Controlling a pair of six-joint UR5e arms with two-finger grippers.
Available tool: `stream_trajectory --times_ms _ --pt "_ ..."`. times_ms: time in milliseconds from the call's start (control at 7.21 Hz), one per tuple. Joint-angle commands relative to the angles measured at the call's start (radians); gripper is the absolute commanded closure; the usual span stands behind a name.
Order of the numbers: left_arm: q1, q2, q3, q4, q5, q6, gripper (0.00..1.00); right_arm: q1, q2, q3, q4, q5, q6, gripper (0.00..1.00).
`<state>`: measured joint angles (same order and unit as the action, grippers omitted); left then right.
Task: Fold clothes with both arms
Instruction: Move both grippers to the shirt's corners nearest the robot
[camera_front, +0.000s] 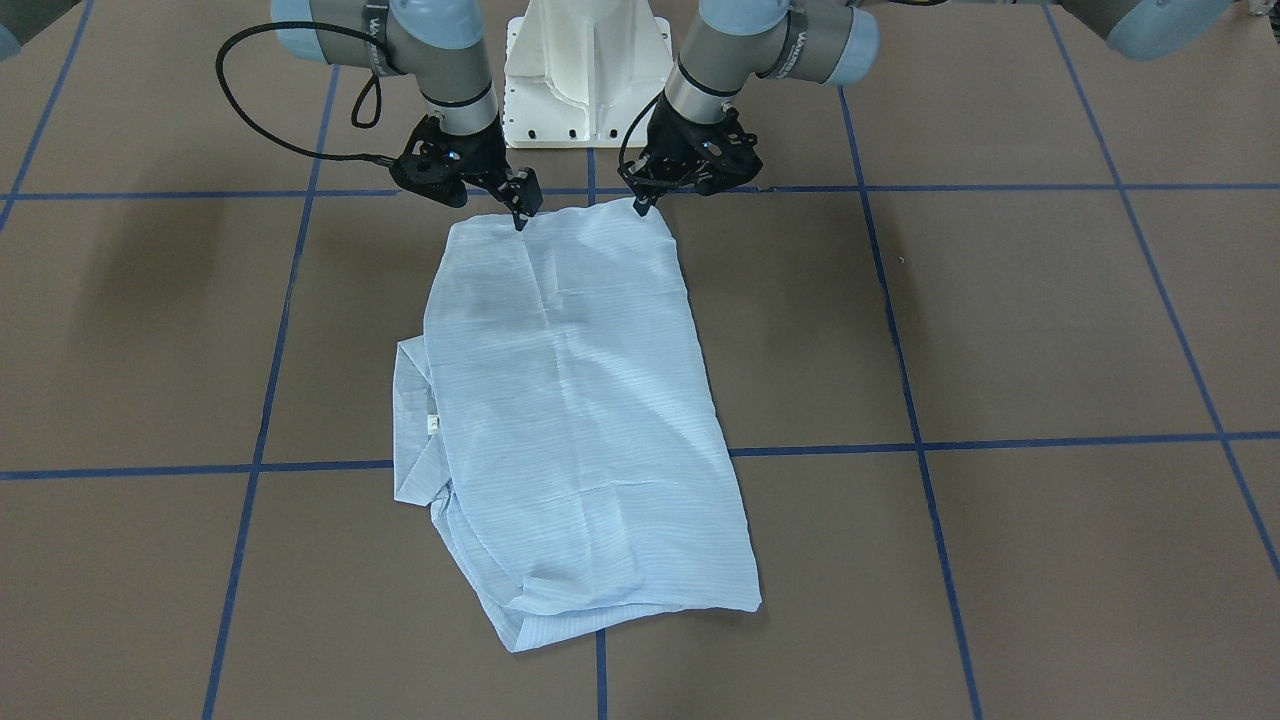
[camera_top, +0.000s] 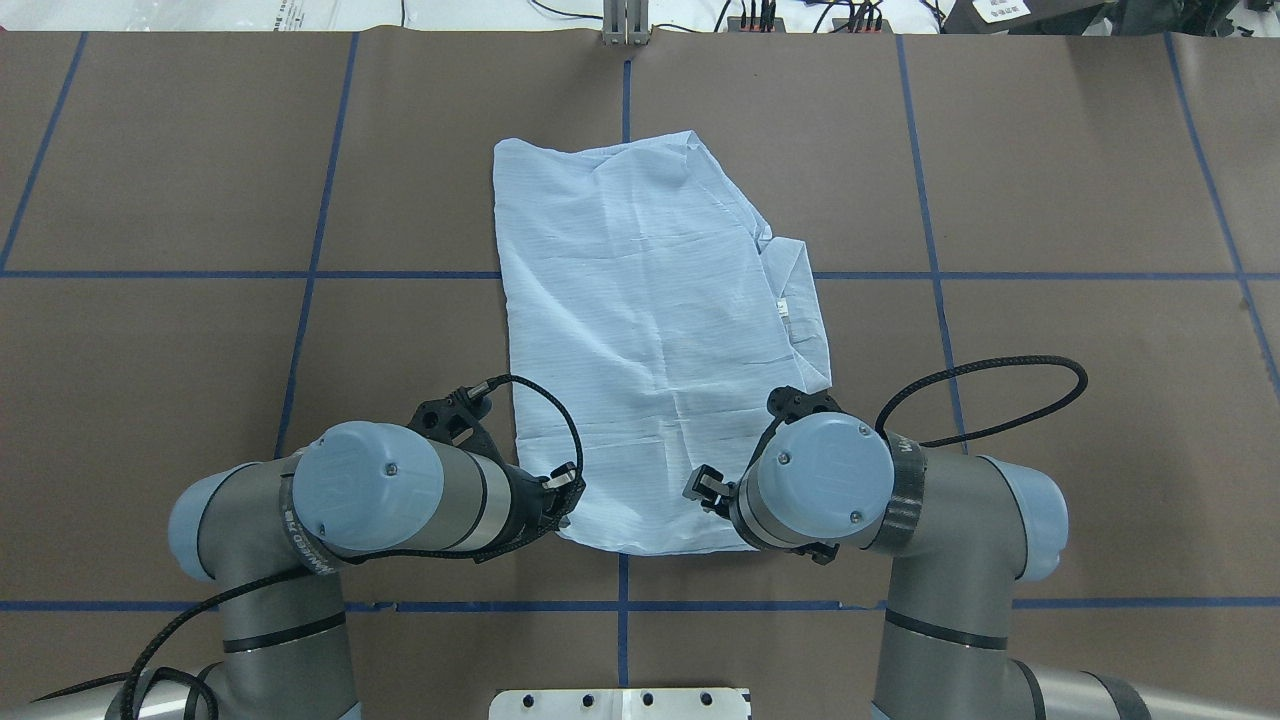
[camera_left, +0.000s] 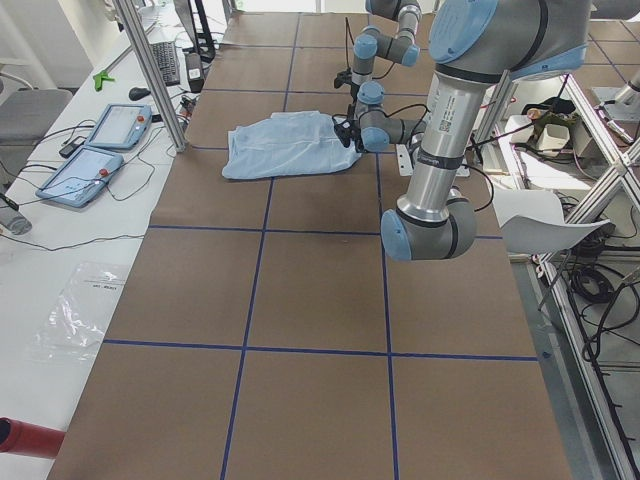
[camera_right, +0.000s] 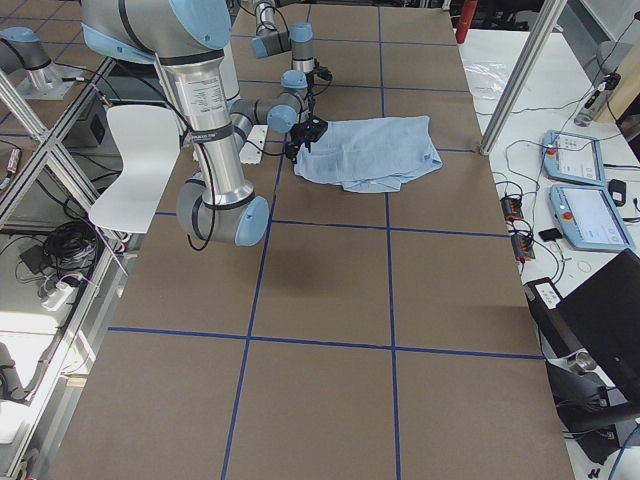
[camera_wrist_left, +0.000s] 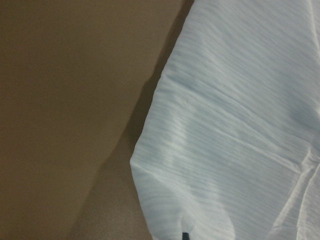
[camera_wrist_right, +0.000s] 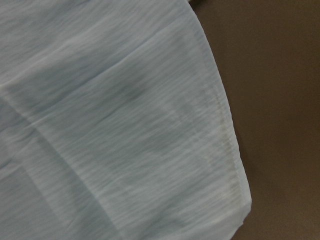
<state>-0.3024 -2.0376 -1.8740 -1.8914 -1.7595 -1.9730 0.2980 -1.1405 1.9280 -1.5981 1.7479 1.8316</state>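
Corners are what I care about right now. My thin light-blue striped shirt (camera_front: 580, 400) lies flat on the brown desk (camera_front: 1000, 330) with blue tape lines, folded into one long shape. Its long way runs straight out from the two claws, away from the robot. The short near edge sits right at the claws, and the far short edge is well apart from them.

The black right claw (camera_front: 521, 218) is at one corner of that near edge. The black left claw (camera_front: 640, 207) is at the other corner. The left claw's fingers look pressed together to a point on the cloth, so I judge it is pinching its own corner, while the right claw is wide open. The wrist cameras show cloth and brown desk, with a dark shadow under its edge, so the left corner seems raised a little.

Neither arm is nearer; both are just as close. The pointed collar (camera_front: 412, 450) with its small white label (camera_front: 433, 424) pokes out on the right claw's side, further out than the claw.

I think the next move is to pinch the right corner too, then carry both corners straight forward along the long way and lay them on the far edge. Both claws should go together, or the fold will come out crooked.
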Motion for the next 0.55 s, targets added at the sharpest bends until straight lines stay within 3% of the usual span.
stream_trajectory --times_ms 0,416 --pt "-0.001 -0.009 -0.001 0.000 0.000 0.000 1.00 -0.008 -0.004 -0.026 0.001 -0.001 0.001 0.00" --pt "-0.001 -0.009 0.001 0.000 0.002 0.000 1.00 -0.019 -0.002 -0.053 0.006 0.001 -0.003 0.00"
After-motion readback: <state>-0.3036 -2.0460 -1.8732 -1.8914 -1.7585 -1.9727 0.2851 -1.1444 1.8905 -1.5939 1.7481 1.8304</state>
